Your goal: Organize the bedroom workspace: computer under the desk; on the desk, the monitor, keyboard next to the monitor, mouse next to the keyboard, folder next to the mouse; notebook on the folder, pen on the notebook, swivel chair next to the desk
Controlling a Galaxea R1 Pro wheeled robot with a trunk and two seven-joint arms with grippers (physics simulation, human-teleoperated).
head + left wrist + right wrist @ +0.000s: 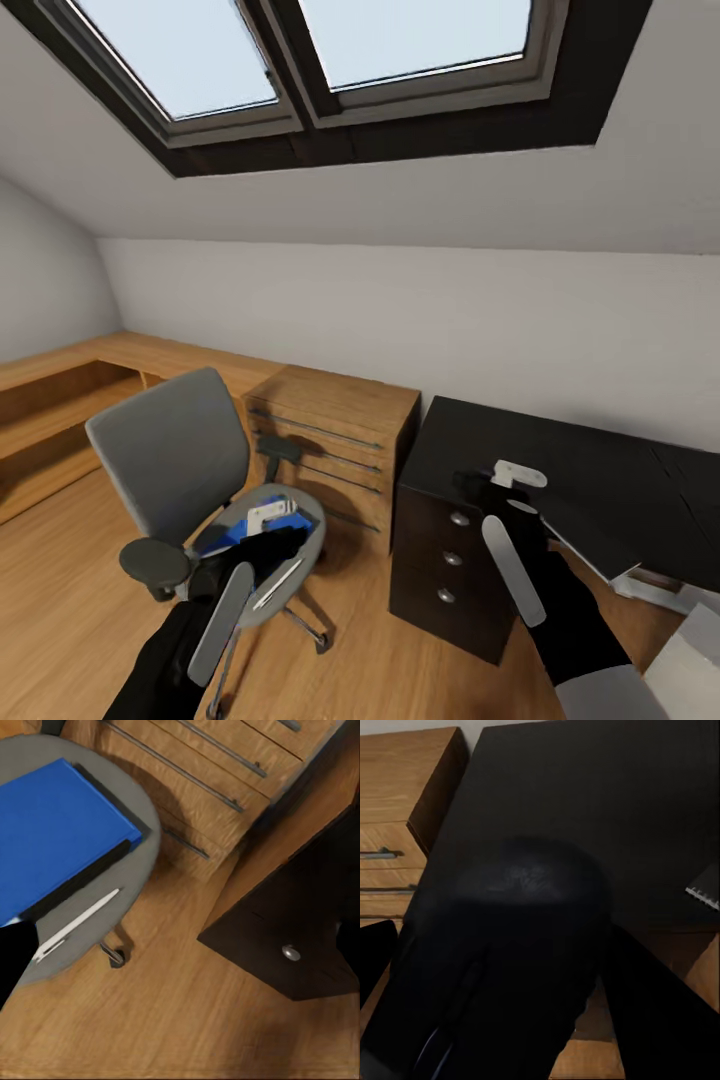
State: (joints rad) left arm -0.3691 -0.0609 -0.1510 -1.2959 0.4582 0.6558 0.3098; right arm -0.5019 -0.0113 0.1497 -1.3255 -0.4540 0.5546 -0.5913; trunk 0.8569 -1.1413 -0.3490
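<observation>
Head view looks down over swivel chair (190, 470) and desk (560, 480); wrist views hover close above each.

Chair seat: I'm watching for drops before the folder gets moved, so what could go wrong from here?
The pen lies loose near the chair rim beside the folder; lifting the folder could knock it to the floor. The right hand holds the mouse above the desk near its front edge; released there, it might slide off.
</observation>
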